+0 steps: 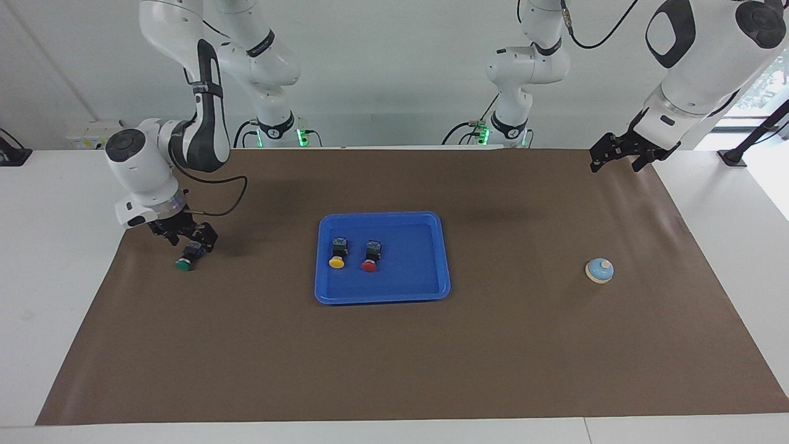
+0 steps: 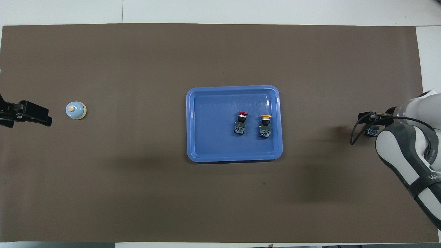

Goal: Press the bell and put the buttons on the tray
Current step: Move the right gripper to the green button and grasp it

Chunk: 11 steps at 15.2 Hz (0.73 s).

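The blue tray (image 1: 382,215) (image 2: 232,88) sits mid-table and holds the yellow button (image 1: 336,254) (image 2: 265,125) and the red button (image 1: 370,256) (image 2: 240,122), both lying on their sides. Toward the right arm's end of the mat lies the green button (image 1: 185,261) (image 2: 372,131). My right gripper (image 1: 190,242) (image 2: 369,119) is open and low over that button's black body, one finger on each side; I cannot tell if it touches. The light-blue bell (image 1: 599,270) (image 2: 75,110) stands toward the left arm's end. My left gripper (image 1: 616,161) (image 2: 34,117) waits open, raised over the mat's edge beside the bell.
A brown mat (image 1: 394,370) (image 2: 137,189) covers the table, with white table surface (image 1: 55,277) around it. The right arm's forearm (image 2: 410,162) and its cable hang over the mat's corner near the robots.
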### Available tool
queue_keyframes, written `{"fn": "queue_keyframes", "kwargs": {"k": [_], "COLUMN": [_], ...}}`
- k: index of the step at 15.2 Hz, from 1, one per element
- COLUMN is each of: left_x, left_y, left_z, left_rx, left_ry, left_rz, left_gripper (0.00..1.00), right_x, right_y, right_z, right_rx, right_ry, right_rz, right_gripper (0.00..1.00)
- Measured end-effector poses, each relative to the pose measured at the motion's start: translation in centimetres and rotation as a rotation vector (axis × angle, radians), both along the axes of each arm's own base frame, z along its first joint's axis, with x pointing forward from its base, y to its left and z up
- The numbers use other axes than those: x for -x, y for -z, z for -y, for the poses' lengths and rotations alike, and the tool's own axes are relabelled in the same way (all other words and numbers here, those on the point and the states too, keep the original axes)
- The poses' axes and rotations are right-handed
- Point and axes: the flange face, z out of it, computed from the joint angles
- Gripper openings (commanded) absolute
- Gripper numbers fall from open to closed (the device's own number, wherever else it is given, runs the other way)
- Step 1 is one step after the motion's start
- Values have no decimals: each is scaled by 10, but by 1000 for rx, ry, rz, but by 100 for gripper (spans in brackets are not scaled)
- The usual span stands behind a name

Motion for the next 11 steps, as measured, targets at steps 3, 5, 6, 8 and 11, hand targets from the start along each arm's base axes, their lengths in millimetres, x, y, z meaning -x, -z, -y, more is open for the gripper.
{"fn": "queue_keyframes", "kwargs": {"k": [3,5,6,8,11], "left_x": [0,0,0,0,0], "left_y": [0,0,0,0,0], "left_z": [0,0,0,0,0], "left_rx": [0,0,0,0,0], "left_ry": [0,0,0,0,0], "left_rz": [0,0,0,0,0], "left_gripper": [100,100,100,100,100], "right_x": [13,22,23,23,22], "right_y": [18,29,32,33,33], "right_z": [13,21,24,22,18], "right_rx": [8,7,6,5,5], "right_ry": [8,10,13,10,2], "right_rz": [39,37,35,34,35], "right_gripper": [100,38,0,0,0]}}
